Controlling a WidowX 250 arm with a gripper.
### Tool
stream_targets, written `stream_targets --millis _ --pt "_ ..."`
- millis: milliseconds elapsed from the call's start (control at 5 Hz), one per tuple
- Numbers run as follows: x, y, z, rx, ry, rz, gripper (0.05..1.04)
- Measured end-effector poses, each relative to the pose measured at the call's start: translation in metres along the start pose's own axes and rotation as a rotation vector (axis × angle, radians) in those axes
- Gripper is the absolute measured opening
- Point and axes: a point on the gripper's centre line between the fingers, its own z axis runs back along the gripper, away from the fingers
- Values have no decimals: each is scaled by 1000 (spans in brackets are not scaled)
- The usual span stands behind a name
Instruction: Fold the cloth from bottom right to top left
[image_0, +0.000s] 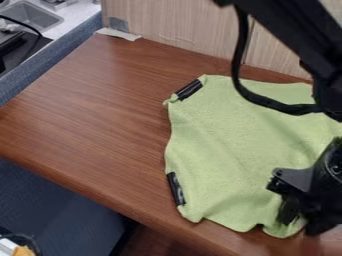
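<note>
The light green cloth (230, 132) lies spread on the right part of the wooden table, with slight wrinkles and a wavy lower edge. Over its bottom right corner hangs the black gripper (299, 218), low down at the cloth's surface. Whether the gripper holds the corner cannot be made out. The arm hides the cloth's right side and part of its top right.
Black clips or strips sit on the cloth's upper left corner (189, 89) and lower left edge (176, 188). A wooden panel (174, 22) stands behind the table (93, 100). A sink (30, 16) is at the top left. The table's front edge runs below the cloth.
</note>
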Motion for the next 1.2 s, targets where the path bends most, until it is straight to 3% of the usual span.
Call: stream_targets --millis 200,400,800,1200 --pt "-1 7 0 6 2 19 176" --pt "0 11 7 -7 -10 28 78" --pt "8 19 36 -77 -68 44 63" --pt "53 73 64 -91 -108 228 63"
